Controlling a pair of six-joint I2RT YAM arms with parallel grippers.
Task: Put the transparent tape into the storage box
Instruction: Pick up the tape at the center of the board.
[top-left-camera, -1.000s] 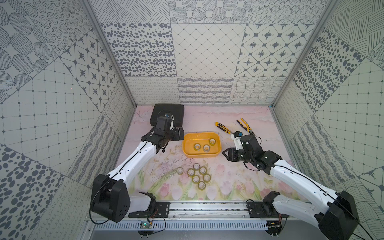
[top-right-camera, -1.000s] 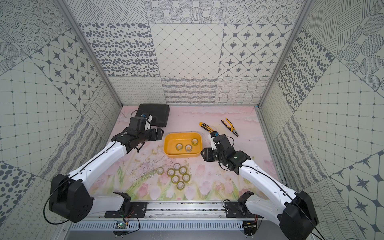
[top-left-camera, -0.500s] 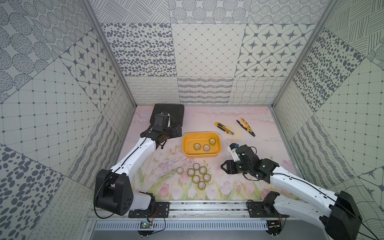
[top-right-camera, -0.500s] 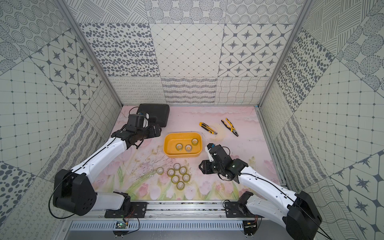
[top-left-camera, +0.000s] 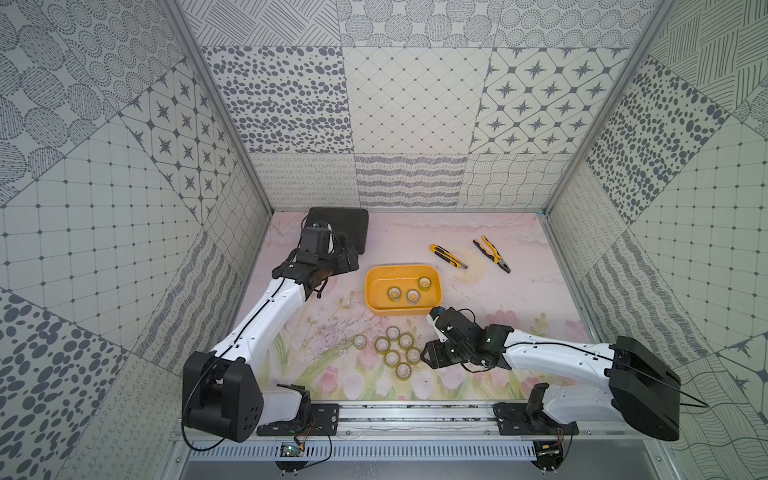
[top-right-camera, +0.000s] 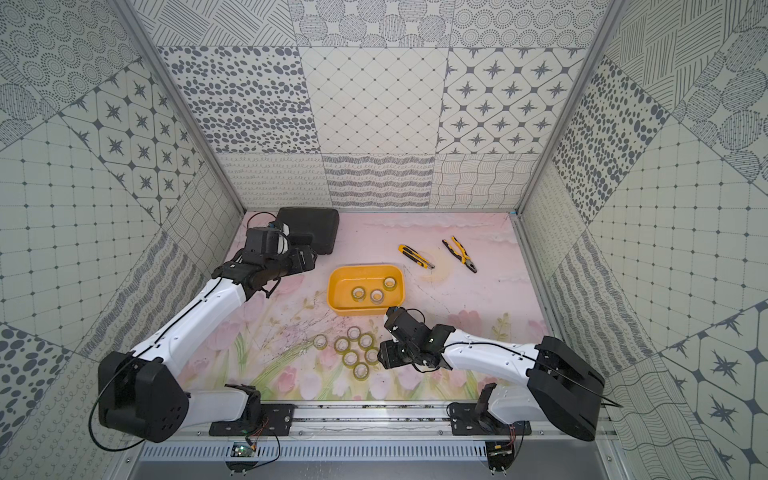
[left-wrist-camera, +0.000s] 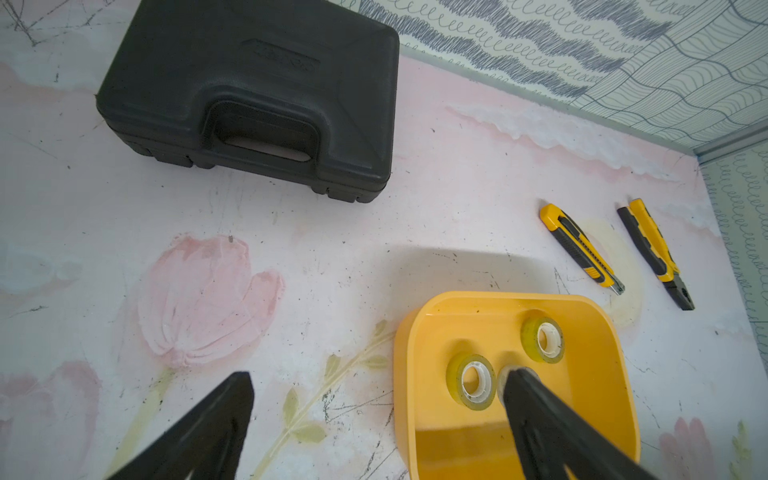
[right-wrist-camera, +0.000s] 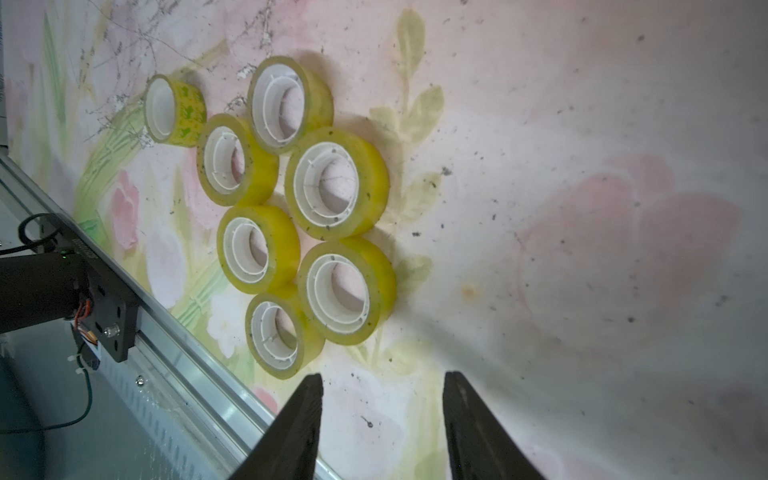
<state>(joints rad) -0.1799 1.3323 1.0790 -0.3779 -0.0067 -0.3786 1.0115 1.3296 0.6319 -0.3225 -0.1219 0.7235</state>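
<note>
The storage box (top-left-camera: 371, 291) (top-right-camera: 333, 291) is a shallow yellow tub in mid-table holding three rolls of transparent tape (top-left-camera: 412, 296) (left-wrist-camera: 471, 381). Several more transparent tape rolls (top-left-camera: 392, 350) (top-right-camera: 353, 351) (right-wrist-camera: 336, 185) lie flat and bunched together on the mat nearer the front. My right gripper (top-left-camera: 427, 358) (top-right-camera: 383, 358) (right-wrist-camera: 383, 376) is low, just to the right of that bunch, open and empty, its tips a short way from the nearest roll (right-wrist-camera: 345, 291). My left gripper (top-left-camera: 350, 264) (left-wrist-camera: 378, 374) hovers left of the tub (left-wrist-camera: 405, 374), open wide and empty. One of its fingers hides part of a roll in the tub.
A black plastic case (top-left-camera: 347, 226) (left-wrist-camera: 249, 91) lies at the back left. A yellow utility knife (top-left-camera: 448, 256) (left-wrist-camera: 579, 249) and yellow-handled pliers (top-left-camera: 492, 255) (left-wrist-camera: 654, 253) lie behind and right of the tub. The metal rail (top-left-camera: 415, 409) runs along the front edge, close to the rolls.
My right arm has swung from beside the tub's right end toward the front, down next to the loose rolls. The left arm has only shifted slightly back.
</note>
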